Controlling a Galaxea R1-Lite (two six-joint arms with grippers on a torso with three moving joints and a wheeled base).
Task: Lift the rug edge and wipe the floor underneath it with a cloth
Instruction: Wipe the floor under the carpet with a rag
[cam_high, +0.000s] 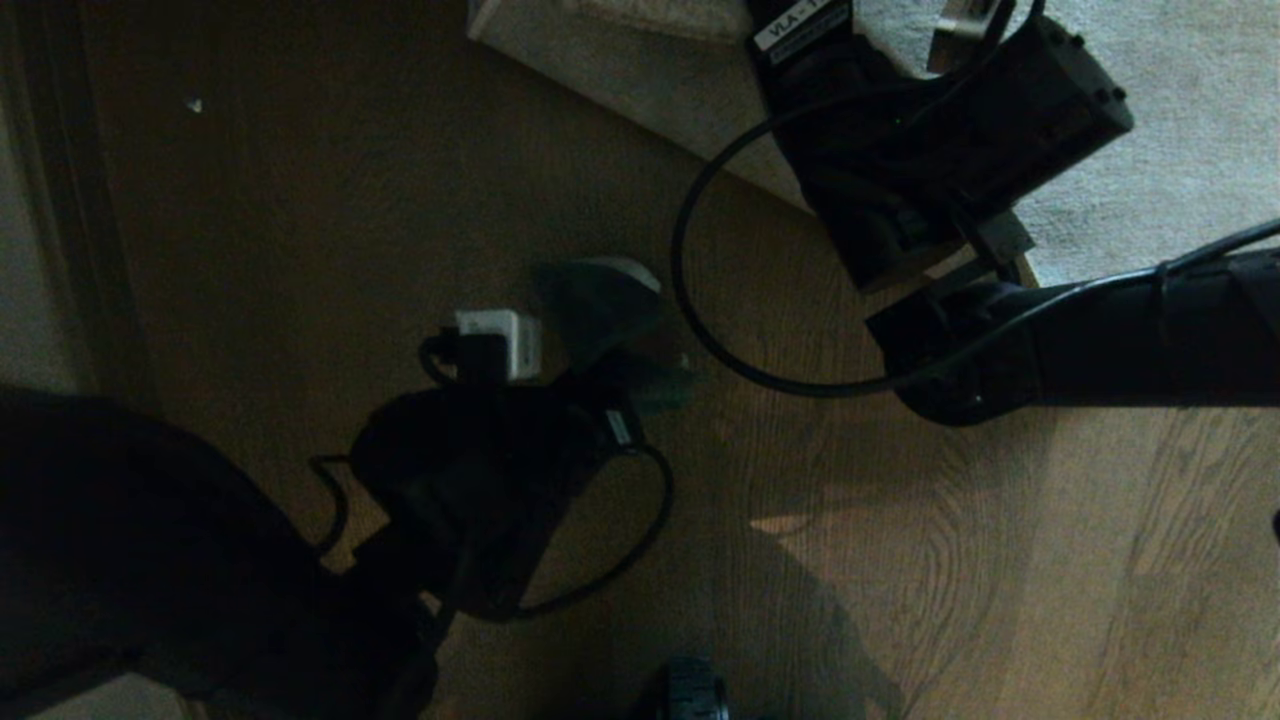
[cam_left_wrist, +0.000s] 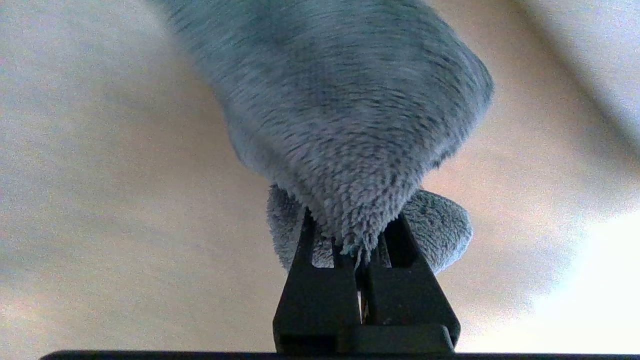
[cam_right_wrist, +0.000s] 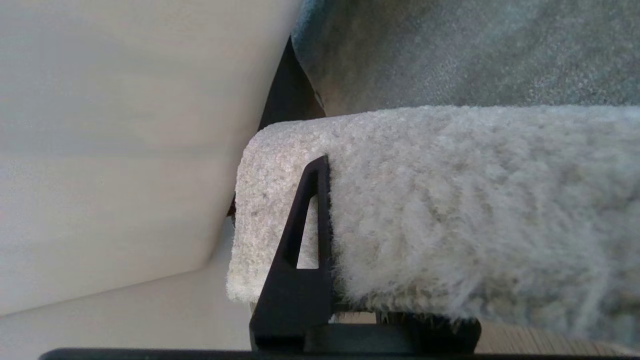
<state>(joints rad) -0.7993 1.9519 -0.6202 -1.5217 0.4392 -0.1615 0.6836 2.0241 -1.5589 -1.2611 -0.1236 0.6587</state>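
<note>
The right hand (cam_right_wrist: 350, 280) is clamped on the rug edge (cam_right_wrist: 400, 210), holding it folded up off the floor (cam_high: 900, 560). The left hand (cam_left_wrist: 357, 240) is pinched tight on the grey cloth (cam_left_wrist: 350, 125), down low over the bare boards near the raised edge. This looks like the wiping step; next the cloth needs sweeping across the uncovered floor while the rug stays up

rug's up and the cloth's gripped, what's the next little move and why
Probably sweep the left gripper toward the bare floor beside the lifted rug edge, pressing the cloth down. Its jaws are shut on the cloth, the right gripper holds the rug edge up, and the cloth sits short of that strip.
</note>
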